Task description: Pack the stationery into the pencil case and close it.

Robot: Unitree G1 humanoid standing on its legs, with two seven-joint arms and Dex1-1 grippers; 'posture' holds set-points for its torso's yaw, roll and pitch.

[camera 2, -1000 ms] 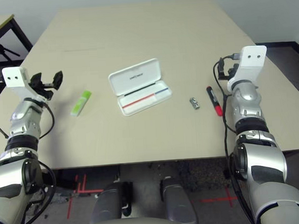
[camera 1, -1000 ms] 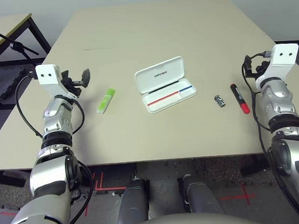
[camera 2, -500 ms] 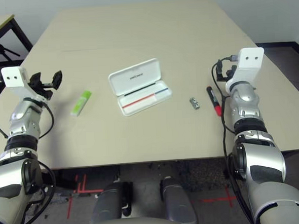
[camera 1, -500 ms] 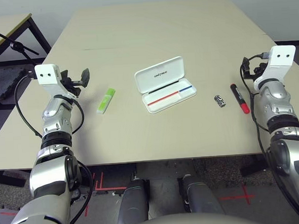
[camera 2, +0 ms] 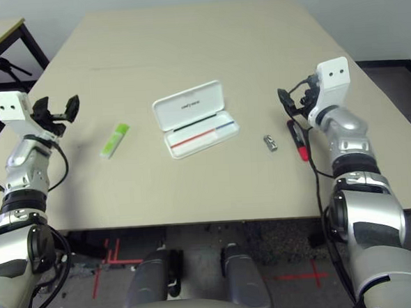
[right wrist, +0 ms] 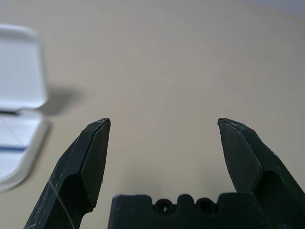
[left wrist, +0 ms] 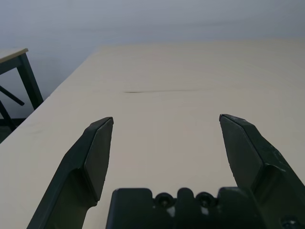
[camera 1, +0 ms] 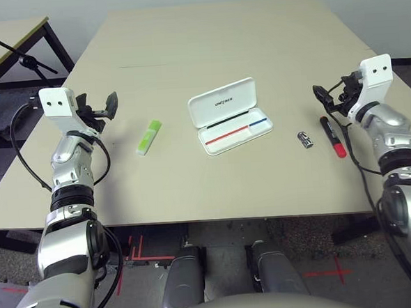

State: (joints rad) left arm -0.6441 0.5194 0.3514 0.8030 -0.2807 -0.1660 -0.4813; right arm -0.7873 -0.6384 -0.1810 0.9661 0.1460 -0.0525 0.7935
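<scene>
The pencil case point(camera 1: 229, 115) lies open in the middle of the table, its white lid tilted back and a red and blue stripe in its tray. The lime-green highlighter point(camera 1: 149, 137) lies to its left. To its right are the small silver-and-black metal piece point(camera 1: 304, 139) and the black marker point(camera 1: 331, 136) with its red cap. My left gripper point(camera 1: 99, 108) hovers open and empty left of the highlighter. My right gripper point(camera 1: 331, 99) hovers open and empty just beyond the marker's black end, pointing toward the case point(right wrist: 14, 95).
The beige table point(camera 1: 219, 41) runs far back with bare surface behind the case. A second table point(camera 1: 3, 37) and a black stand point(camera 1: 25, 62) are off the left edge. Dark floor lies past the right edge.
My right gripper has swung inward and now points toward the case, near the marker's black end. The left arm has drifted slightly outward. Both grippers stay open.
</scene>
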